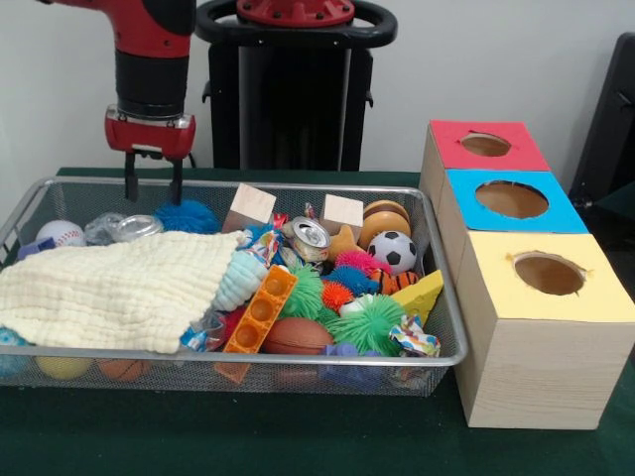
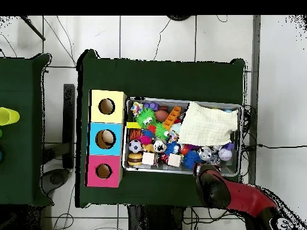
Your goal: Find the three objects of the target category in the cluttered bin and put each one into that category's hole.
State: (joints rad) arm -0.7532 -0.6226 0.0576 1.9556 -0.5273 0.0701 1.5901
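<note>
My gripper (image 1: 152,185) hangs open and empty over the far left corner of the wire bin (image 1: 248,354), just above a blue spiky ball (image 1: 187,216) and a crushed clear wrapper (image 1: 129,228). A cream cloth (image 1: 109,288) covers the bin's left half. Beside it lie a soccer ball (image 1: 394,251), a baseball (image 1: 62,233), a drink can (image 1: 311,236), two wooden blocks (image 1: 250,206), green spiky balls (image 1: 369,322) and an orange brick (image 1: 261,309). To the right stand the red box (image 1: 486,146), blue box (image 1: 511,198) and yellow box (image 1: 548,273), each with a round hole. From overhead the arm (image 2: 211,182) hides the gripper.
The overhead view shows the bin (image 2: 180,100) on the green table, next to the yellow box (image 2: 107,106), blue box (image 2: 105,139) and red box (image 2: 104,171). A second green table at the left carries a yellow cup (image 2: 6,115). Cables lie on the floor.
</note>
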